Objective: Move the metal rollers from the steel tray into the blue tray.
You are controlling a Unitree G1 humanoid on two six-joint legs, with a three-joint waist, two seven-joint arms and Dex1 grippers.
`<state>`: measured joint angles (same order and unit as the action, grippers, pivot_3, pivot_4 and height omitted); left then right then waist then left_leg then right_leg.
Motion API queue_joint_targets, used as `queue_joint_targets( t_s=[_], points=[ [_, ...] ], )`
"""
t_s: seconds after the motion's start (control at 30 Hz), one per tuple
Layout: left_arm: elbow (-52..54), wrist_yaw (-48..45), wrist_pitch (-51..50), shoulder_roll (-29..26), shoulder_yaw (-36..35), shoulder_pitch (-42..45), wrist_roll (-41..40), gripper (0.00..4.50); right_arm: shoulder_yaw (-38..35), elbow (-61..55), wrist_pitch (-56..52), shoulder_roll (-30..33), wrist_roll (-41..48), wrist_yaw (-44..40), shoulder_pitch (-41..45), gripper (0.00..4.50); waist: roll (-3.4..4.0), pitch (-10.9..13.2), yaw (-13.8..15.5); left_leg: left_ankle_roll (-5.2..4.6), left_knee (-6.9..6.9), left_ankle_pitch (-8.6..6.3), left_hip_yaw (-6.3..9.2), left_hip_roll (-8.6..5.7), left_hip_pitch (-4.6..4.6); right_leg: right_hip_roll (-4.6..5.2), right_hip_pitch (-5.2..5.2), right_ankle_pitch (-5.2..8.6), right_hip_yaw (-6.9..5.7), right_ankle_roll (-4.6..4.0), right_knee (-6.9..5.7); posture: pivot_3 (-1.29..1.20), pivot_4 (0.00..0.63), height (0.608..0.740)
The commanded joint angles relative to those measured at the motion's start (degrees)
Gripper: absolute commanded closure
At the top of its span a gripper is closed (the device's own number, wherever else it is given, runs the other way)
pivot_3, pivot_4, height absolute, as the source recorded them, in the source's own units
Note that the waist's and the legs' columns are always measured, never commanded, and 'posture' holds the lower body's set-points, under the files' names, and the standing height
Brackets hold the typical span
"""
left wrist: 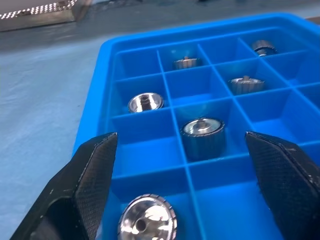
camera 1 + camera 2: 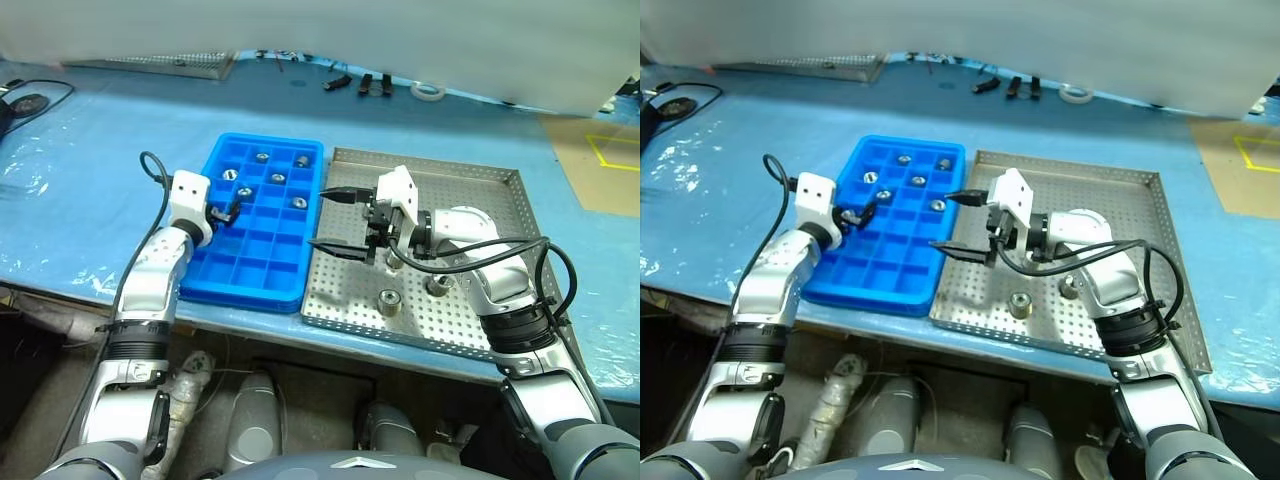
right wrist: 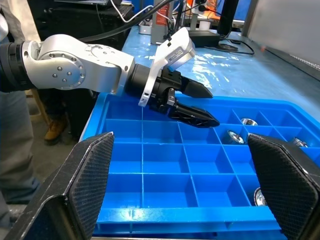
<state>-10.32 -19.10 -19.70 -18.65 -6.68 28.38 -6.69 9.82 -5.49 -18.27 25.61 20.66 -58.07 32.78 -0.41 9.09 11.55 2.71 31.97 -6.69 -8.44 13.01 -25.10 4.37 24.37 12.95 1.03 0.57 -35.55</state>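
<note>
Two rollers (image 2: 389,300) sat near in the steel tray (image 2: 500,200). The right gripper (image 2: 338,220) hung open and empty, the left gripper (image 2: 226,212) spread over the blue tray (image 2: 222,150), roller apparently just dropped. Next: another pick.

Tape roll (image 2: 428,91), perhaps clips (image 2: 375,85), blue tabletop (image 2: 90,190).

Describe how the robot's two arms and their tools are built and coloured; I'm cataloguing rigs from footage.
Both arms are silver-grey metal segments joined by black rings. Each wrist carries a white block-shaped housing ahead of a black mount. The left tool and right tool each have two black tapered fingers whose inner faces show a woven, carbon-like texture. A black cable loops off each forearm.
</note>
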Motion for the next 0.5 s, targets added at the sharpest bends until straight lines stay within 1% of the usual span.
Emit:
queue_joint_targets(
  t_s=[0.03, 0.17, 0.2, 0.3, 0.5],
  points=[
    [2.9, -4.8, 1.0, 2.1, 3.0, 3.5, -3.1, 0.19, -3.4, -4.1, -0.8, 1.3, 1.1, 2.2, -0.9, 0.0, 0.0, 0.0, 0.0, 0.01, 0.02, 0.0, 0.0, -0.01, -0.01, 0.01, 0.0, 0.0, 0.0, 0.0, 0.0, 0.14, 0.15, 0.74],
    [3.5, -9.4, 0.9, 5.3, 7.4, 7.0, -4.2, 0.19, -5.6, -7.9, -2.5, 2.6, 1.4, 4.9, -4.2, 0.0, 0.0, 0.0, -0.2, -0.01, 0.16, 0.0, -0.03, -0.07, -0.06, 0.05, -0.02, -0.01, 0.05, 0.02, -0.01, 0.07, 0.15, 0.74],
    [2.6, -11.4, 1.4, 6.1, 9.0, 8.4, -4.3, 0.19, -6.4, -9.4, -3.1, 3.1, 1.5, 5.9, -5.7, 0.0, -0.01, 0.0, -0.4, -0.01, 0.17, 0.0, -0.03, -0.07, -0.06, 0.05, -0.02, -0.01, 0.06, 0.02, -0.01, 0.02, 0.15, 0.74],
    [-1.3, -18.7, 2.6, 7.7, 13.1, 12.8, -4.9, 0.19, -8.9, -14.1, -4.9, 4.5, 1.8, 9.0, -10.3, 0.0, 0.0, 0.0, -1.8, 0.0, 0.16, 0.0, -0.05, -0.06, -0.03, 0.05, -0.02, -0.02, 0.1, 0.04, -0.01, -0.05, 0.15, 0.74],
    [-11.3, -39.4, 7.5, 5.0, 21.9, 17.3, -3.6, 0.19, -14.8, -24.6, -9.0, 6.8, 3.2, 14.7, -20.8, 0.0, 0.04, 0.0, -6.1, -0.03, 0.08, -0.01, -0.21, -0.11, 0.15, -0.03, -0.01, -0.14, 0.42, 0.26, 0.09, -0.25, 0.15, 0.74]
  ],
)
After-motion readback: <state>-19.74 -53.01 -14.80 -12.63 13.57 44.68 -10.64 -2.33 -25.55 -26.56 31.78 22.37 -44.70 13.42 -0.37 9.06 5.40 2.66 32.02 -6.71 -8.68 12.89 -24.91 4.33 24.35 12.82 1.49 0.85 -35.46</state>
